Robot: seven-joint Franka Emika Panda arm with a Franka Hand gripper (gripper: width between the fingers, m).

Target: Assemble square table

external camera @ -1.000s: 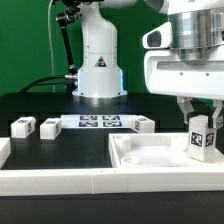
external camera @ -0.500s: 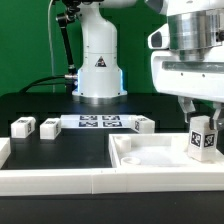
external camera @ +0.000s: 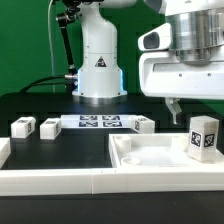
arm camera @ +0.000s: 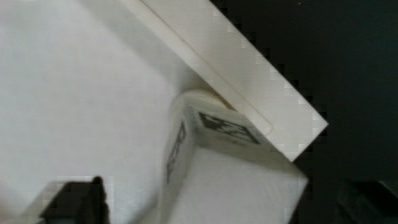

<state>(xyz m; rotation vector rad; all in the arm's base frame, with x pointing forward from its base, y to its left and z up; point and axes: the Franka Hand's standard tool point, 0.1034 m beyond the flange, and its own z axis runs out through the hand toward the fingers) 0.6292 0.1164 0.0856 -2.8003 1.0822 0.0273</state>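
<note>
The white square tabletop (external camera: 150, 156) lies at the front on the exterior view's right, rim up. One white tagged leg (external camera: 203, 136) stands upright in its near right corner. My gripper (external camera: 196, 108) hangs just above the leg, open and holding nothing; one finger (external camera: 172, 107) shows clear of the leg. In the wrist view the leg (arm camera: 222, 133) lies against the tabletop's rim (arm camera: 249, 80), and my gripper (arm camera: 217, 205) has dark fingertips (arm camera: 71, 200) wide apart with the leg between them.
Three more legs lie on the black table: two on the exterior view's left (external camera: 22, 126) (external camera: 48, 127) and one (external camera: 145, 124) beside the marker board (external camera: 98, 122). A long white border wall (external camera: 60, 181) runs along the front. The arm's base (external camera: 98, 65) stands behind.
The gripper has let go of the leg. The leg stays standing in the tabletop's corner.
</note>
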